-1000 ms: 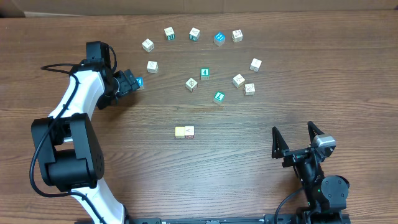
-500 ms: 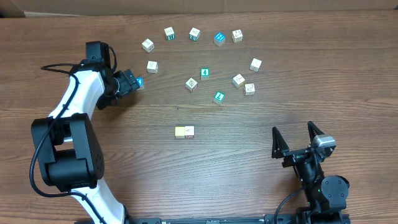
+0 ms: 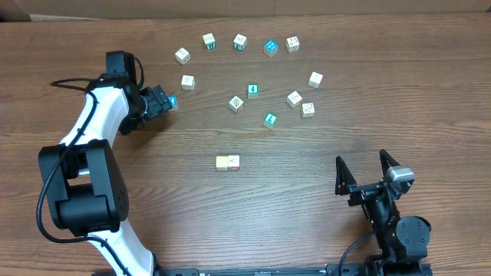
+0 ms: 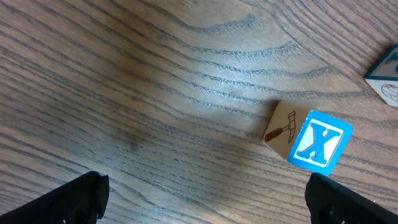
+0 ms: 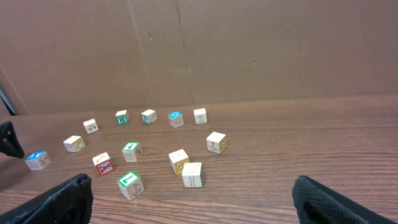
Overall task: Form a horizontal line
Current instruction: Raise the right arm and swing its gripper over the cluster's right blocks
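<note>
Seen from overhead, a brown wood-grain table [image 3: 253, 222] carries the start of the horizontal line [image 3: 228, 162] near its middle: a small pale yellow cube [image 3: 222, 162] touching a small whitish wooden cube [image 3: 233, 162] on its right, side by side, well apart from both arms. Farther back, a dozen small wooden cubes [image 3: 236, 103] lie scattered in a loose arc, some plain whitish, some with teal or blue faces. The left gripper [image 3: 163, 101], black on a white arm, reaches in from the left with its jaws spread, and a wooden cube with a bright blue face [image 3: 172, 100] sits just beside its tips. The right gripper [image 3: 360, 159], black, stands at the near right with its two fingers spread wide and nothing between them. From the left wrist, the two black fingertips [image 4: 81, 196] show only in the bottom corners, far apart, with bare table between them; ahead and to the right sits the blue-faced cube, showing a blue X on a white panel framed in blue and a brown hammer drawing on its wooden side, untouched. From the right wrist, the fingertips [image 5: 62, 199] again sit in the bottom corners, wide apart and holding nothing; beyond them the scattered cubes spread across the table before a brown cardboard wall [image 5: 249, 50].
</note>
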{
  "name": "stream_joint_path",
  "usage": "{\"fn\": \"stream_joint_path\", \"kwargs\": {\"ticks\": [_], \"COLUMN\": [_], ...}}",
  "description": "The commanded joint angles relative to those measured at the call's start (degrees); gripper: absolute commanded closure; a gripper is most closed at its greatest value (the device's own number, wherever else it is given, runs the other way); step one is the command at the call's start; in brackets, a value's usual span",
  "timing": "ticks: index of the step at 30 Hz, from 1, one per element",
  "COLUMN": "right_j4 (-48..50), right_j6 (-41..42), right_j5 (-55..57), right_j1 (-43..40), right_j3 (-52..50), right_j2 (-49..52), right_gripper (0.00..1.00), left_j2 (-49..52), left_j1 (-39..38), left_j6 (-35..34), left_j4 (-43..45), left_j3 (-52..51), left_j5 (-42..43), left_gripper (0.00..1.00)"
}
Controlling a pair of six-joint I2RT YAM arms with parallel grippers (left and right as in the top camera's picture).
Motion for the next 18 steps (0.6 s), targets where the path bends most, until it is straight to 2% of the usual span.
{"fn": "stream_joint_path", "kwargs": {"ticks": [1,5,11,18], "right_j4": [0.28,0.28,1.38,6.91], "right_j6": [0.11,0.02,-1.60,-1.38], "right_j5": [0.26,0.33,7.30,4.72], "right_j1": [0.26,0.26,0.20,0.22], "right_j3": [-0.59,-0.59,-0.59,-0.59], "right_j2": [-0.57,-0.57,-0.57,-0.57], "right_gripper": [0.00,0.00,0.00,0.00], "left_j2": [0.72,0.72,0.72,0.72], "left_j1": [-0.15,-0.02,0.00,-0.42], "left_j6": [0.07,0.07,0.07,0.07], "left_j4": [0.20,0.20,0.20,0.20], "left_j3": [0.92,0.92,0.92,0.92], "left_j5": [-0.81,-0.81,-0.81,-0.81], "left_gripper": [0.00,0.00,0.00,0.00]}}
